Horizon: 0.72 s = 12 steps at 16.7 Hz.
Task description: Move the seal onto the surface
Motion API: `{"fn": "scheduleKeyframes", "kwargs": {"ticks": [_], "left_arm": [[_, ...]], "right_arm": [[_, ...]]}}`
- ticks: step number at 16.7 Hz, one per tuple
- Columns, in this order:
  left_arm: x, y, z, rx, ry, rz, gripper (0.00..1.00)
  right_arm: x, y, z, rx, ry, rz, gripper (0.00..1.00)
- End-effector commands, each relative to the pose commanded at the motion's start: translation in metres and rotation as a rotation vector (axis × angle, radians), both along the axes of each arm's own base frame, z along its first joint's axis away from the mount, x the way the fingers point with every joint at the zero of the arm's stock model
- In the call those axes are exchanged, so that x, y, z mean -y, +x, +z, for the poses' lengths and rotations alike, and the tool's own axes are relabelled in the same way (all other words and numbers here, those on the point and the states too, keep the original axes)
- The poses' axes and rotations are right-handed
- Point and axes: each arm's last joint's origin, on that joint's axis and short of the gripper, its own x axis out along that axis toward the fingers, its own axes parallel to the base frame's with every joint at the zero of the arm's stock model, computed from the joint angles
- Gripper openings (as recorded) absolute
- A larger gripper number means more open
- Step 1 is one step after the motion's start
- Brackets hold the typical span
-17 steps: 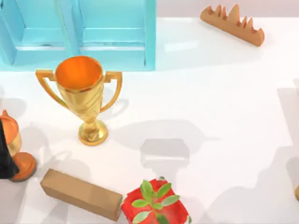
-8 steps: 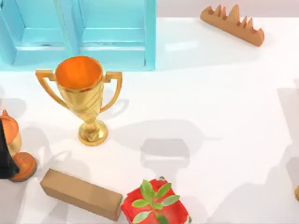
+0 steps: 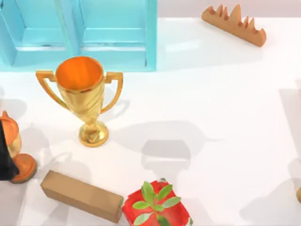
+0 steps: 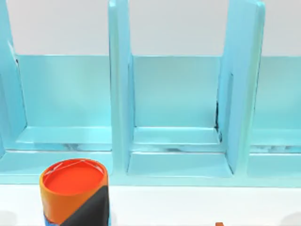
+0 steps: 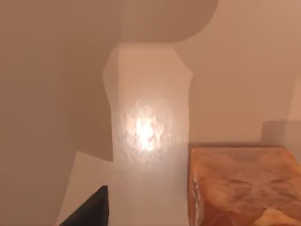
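The seal stands upright at the near right edge of the white table, just beside my right gripper. I cannot tell how wide that gripper is set. My right arm is plainly the nearer. My left arm sits parked at the table's left edge.

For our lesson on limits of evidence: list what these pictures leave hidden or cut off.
- Seal: cut off by the top view's right edge; an orange block in the right wrist view is partly cropped.
- Orange object at the top view's left edge: half hidden by a dark shape.
- Red pot: cropped at the bottom edge.
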Motion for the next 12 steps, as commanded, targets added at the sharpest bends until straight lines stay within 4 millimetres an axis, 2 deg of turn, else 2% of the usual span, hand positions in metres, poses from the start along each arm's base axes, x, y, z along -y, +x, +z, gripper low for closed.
{"fn": "scheduleKeyframes", "kwargs": {"ticks": [5,12], "left_arm": [[0.0000,0.0000,0.0000,0.000,0.000,0.000,1.00],[0.0000,0.0000,0.0000,0.000,0.000,0.000,1.00]], "right_arm": [[-0.0010,-0.0013,-0.0046,-0.002,0.001,0.000,1.00],[-0.0010,-0.0013,-0.0046,-0.002,0.001,0.000,0.47]]}}
